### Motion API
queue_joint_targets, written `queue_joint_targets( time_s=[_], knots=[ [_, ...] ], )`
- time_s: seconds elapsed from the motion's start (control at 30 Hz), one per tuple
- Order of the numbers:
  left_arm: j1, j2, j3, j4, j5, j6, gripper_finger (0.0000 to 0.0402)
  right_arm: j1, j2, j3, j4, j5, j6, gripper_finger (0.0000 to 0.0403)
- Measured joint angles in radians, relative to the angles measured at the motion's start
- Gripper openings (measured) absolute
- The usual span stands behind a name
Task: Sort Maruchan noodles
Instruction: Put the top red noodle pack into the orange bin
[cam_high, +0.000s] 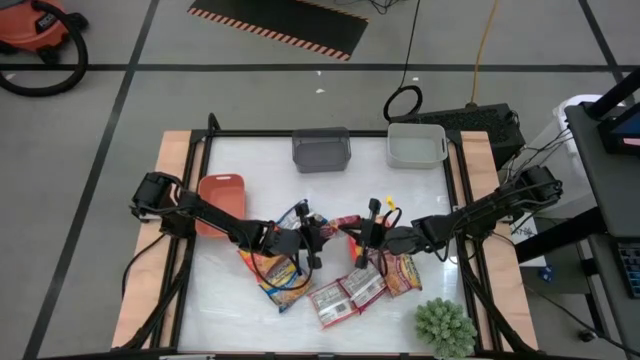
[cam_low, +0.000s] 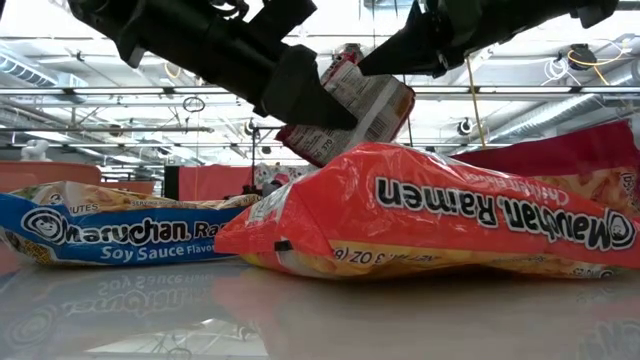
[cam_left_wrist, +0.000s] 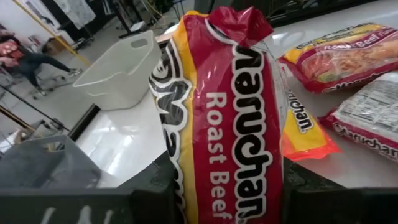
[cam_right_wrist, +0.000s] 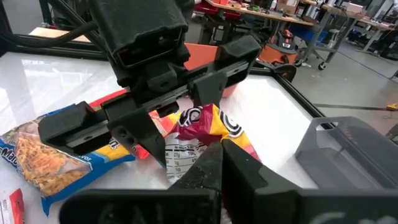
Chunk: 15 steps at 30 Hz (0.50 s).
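A red-and-yellow Roast Beef noodle packet (cam_left_wrist: 230, 112) hangs over the middle of the table (cam_high: 345, 226) between both grippers. My left gripper (cam_high: 314, 242) holds it from the table's left, my right gripper (cam_high: 366, 236) from the right. In the low view the packet (cam_low: 360, 100) hangs above the others. Several more Maruchan packets lie flat on the table: a blue Soy Sauce one (cam_low: 120, 235), an orange one (cam_low: 430, 215), and others at the near side (cam_high: 345, 295). My left gripper (cam_left_wrist: 230, 190) holds the packet by the end nearest it (cam_left_wrist: 224, 180), pinched between its two fingers (cam_left_wrist: 155, 196). The fingers come nearly level from the table's left, along the packet. The packet is clear of the table. My right gripper (cam_right_wrist: 222, 158) pinches the packet's opposite end (cam_right_wrist: 202, 140) between its shut fingertips (cam_right_wrist: 208, 168). It comes nearly level from the table's right. That end is crumpled and clear of the table.
A red bin (cam_high: 222, 200) stands at the left, with a grey bin (cam_high: 322, 150) and a white bin (cam_high: 416, 145) along the far edge. A green plant (cam_high: 445, 325) sits at the near right corner. A person (cam_left_wrist: 18, 56) is beyond the table.
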Motion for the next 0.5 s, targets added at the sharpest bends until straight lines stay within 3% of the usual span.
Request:
queue_joint_targets(
  time_s=[0.5],
  knots=[
    [0.023, 0.0, 0.0, 0.047, -0.058, 0.087, 0.0133, 0.0, 0.0, 0.0, -0.005, 0.001, -0.014, 0.0]
  ],
)
